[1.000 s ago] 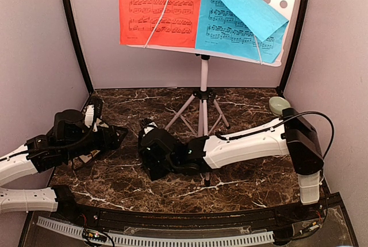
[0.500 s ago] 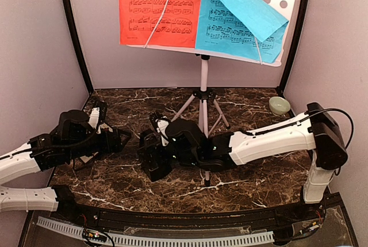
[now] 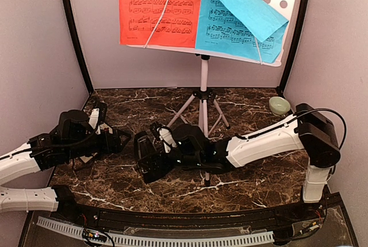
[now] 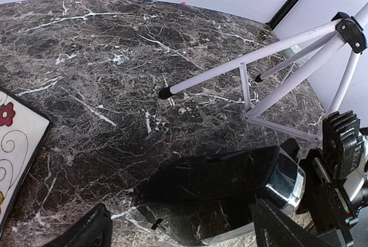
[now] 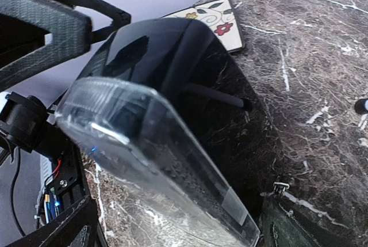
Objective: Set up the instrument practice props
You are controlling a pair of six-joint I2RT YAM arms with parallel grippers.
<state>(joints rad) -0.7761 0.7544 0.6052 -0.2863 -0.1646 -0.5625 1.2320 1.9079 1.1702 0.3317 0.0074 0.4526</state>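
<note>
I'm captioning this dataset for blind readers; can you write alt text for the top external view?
The right hand is open at a black metronome close to a dark marble table, facing the open left hand. Behind stands a white music stand holding a red sheet and a blue sheet of music.

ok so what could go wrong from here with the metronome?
1. The glossy black pyramid-shaped metronome sits tilted at the open right jaws; it may slip or land on its side.
2. The right arm crosses the white tripod music stand's front leg; a swing could topple it, shedding the folded-over blue sheet.
3. The left jaws gape close by: collision risk.
</note>
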